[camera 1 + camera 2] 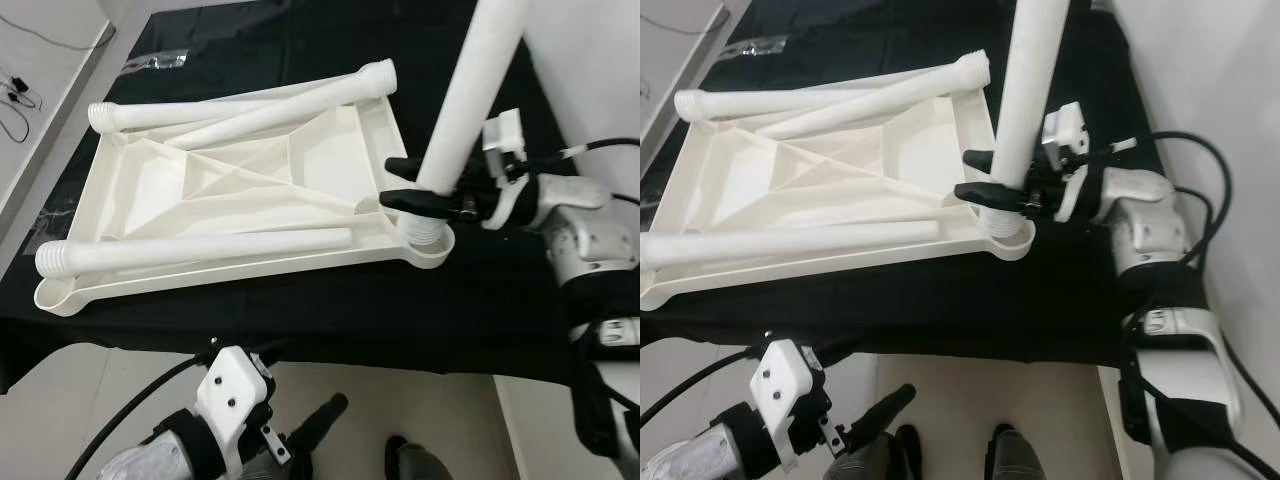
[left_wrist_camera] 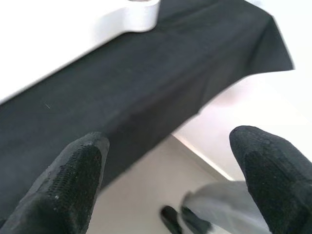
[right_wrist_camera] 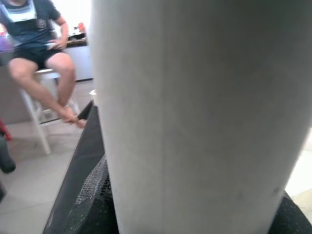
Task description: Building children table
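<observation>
- The right gripper (image 1: 405, 183) is clamped on an upright white table leg (image 1: 470, 90), just above the tabletop's near right corner socket (image 1: 428, 242).
- The upturned white tabletop (image 1: 240, 185) is laid on a black cloth (image 1: 330, 300), with three more legs (image 1: 200, 250) lying on it.
- The left gripper (image 2: 165, 170) is held spread wide and empty, below the cloth's near edge.
- A seated person (image 3: 36, 46) is seen beyond the leg.

A table draped in black cloth (image 1: 300, 310) carries an upturned white plastic tabletop (image 1: 250, 190) lying flat on it.
</observation>
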